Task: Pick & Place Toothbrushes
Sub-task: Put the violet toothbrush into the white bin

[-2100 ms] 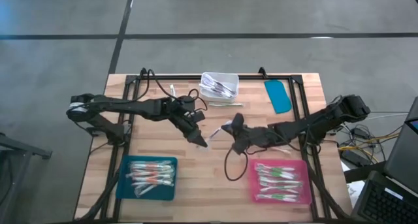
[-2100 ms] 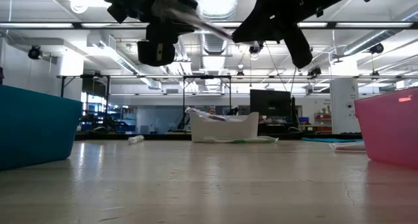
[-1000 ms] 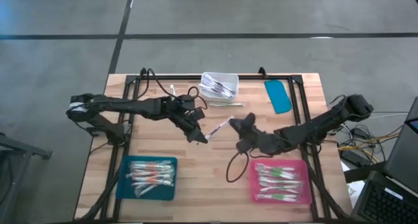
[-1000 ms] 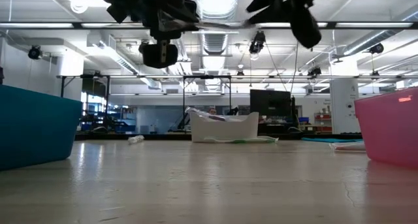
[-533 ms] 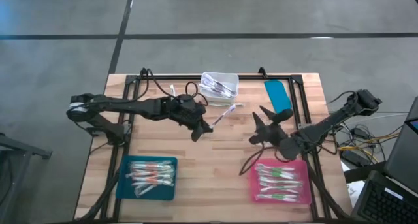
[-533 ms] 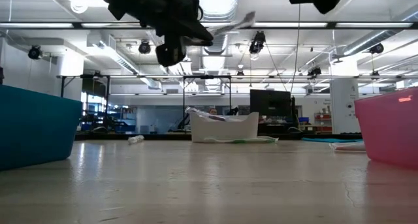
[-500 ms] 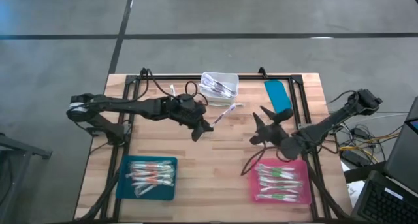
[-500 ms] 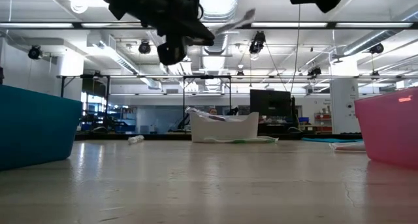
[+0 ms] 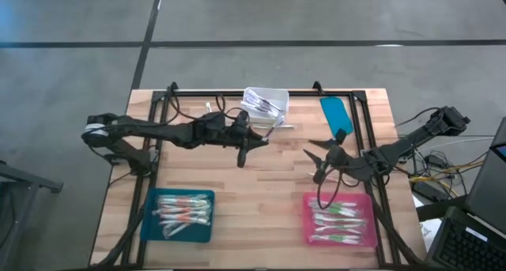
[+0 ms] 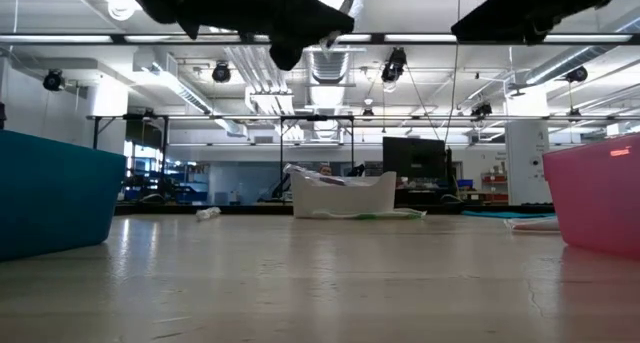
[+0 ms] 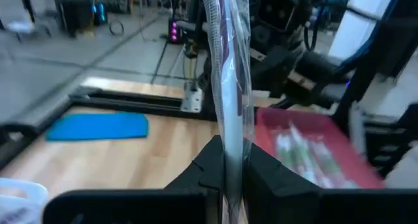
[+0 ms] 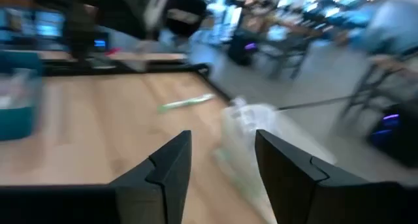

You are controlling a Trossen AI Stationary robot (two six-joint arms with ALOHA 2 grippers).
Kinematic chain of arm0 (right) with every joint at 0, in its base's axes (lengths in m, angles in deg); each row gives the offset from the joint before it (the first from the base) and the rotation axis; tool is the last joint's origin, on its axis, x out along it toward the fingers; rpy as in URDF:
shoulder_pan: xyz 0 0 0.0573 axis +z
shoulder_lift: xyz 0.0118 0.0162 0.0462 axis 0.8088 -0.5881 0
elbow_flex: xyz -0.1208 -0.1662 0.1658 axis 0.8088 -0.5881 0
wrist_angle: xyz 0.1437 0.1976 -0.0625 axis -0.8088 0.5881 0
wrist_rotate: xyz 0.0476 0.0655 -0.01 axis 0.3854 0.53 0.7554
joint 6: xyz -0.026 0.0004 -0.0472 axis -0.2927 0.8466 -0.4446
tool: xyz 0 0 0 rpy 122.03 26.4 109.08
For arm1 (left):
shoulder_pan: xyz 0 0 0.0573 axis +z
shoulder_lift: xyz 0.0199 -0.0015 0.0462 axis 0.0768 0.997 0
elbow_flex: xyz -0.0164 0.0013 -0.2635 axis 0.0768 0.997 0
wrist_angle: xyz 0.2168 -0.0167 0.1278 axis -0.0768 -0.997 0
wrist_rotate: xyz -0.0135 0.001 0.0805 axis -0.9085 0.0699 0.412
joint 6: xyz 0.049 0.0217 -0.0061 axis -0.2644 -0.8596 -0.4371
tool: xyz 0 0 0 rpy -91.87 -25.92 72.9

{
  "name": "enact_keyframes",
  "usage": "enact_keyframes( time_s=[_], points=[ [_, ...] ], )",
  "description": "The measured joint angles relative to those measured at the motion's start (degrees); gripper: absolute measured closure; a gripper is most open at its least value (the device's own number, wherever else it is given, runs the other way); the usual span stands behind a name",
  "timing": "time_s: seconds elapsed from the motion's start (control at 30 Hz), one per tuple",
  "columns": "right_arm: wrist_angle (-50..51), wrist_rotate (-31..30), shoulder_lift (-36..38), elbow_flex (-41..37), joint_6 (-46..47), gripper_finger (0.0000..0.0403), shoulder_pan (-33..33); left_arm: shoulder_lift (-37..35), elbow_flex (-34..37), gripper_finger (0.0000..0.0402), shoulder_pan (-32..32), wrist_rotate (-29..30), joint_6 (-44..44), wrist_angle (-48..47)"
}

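High view | left fingers (image 9: 251, 138) clamp toothbrush (image 9: 266, 129), swung binward | right fingers (image 9: 319, 158) apart, withdrawn

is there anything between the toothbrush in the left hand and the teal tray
Nothing visible. The left hand holds a wrapped toothbrush in the air near the white bin; only bare wooden table lies between it and the teal tray. The right hand is open off to the other side.
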Motion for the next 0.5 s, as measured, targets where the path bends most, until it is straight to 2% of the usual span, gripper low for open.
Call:
enact_keyframes(
  time_s=[0.13,0.3,0.5],
  points=[
    [-3.36,7.98,-0.26,-2.46,3.47,0.0253,-2.29,3.55,1.07,0.0372,-0.03,0.78,-7.80,6.45],
    [-11.01,14.28,-2.39,-3.22,1.55,0.0266,-4.64,10.59,0.88,0.0372,-0.26,0.67,-15.55,15.99],
    [-17.01,16.35,-3.07,-3.22,-2.29,0.0275,-5.14,17.80,-2.17,0.0372,-0.33,-0.11,-24.97,22.81]
  ],
)
